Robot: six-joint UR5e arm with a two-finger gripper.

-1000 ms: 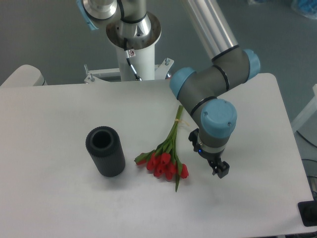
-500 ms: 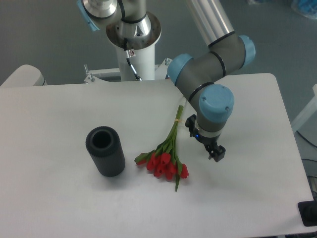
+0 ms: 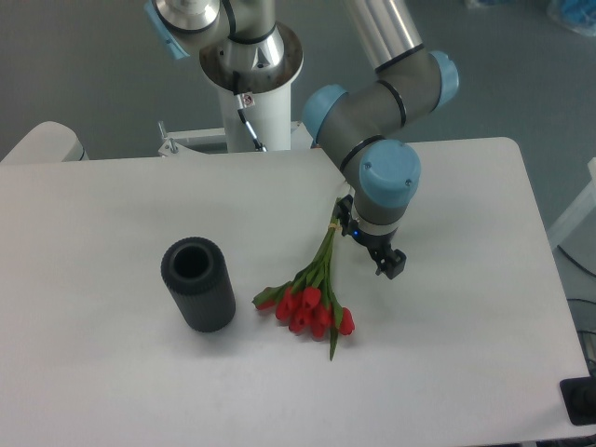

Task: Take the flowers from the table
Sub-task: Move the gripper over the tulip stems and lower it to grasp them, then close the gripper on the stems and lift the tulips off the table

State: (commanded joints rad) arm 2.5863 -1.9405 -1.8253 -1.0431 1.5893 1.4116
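From the fixed camera, just 1 view to call: the gripper (image 3: 391, 265) hangs over the table (image 3: 102, 233) just to the right of the green stems, and nothing is in its grasp. Both dark fingertips poke out under the blue-capped wrist, and the jaws look spread open. The flowers (image 3: 312, 289) lie flat near the middle of the tabletop, a bunch of red tulips with the buds clustered at the lower left end, toward the camera, and the thin stems running up and to the right, toward the robot's base; that slanted line is the long axis. A black ribbed cylinder (image 3: 197, 284) stands upright to the left, apart from the buds. My read: this is the approach step, lining up on the stems, with the pick not yet made. The next move likely calls for shifting left over the stems, jaws straddling across the long axis, then descending to close.
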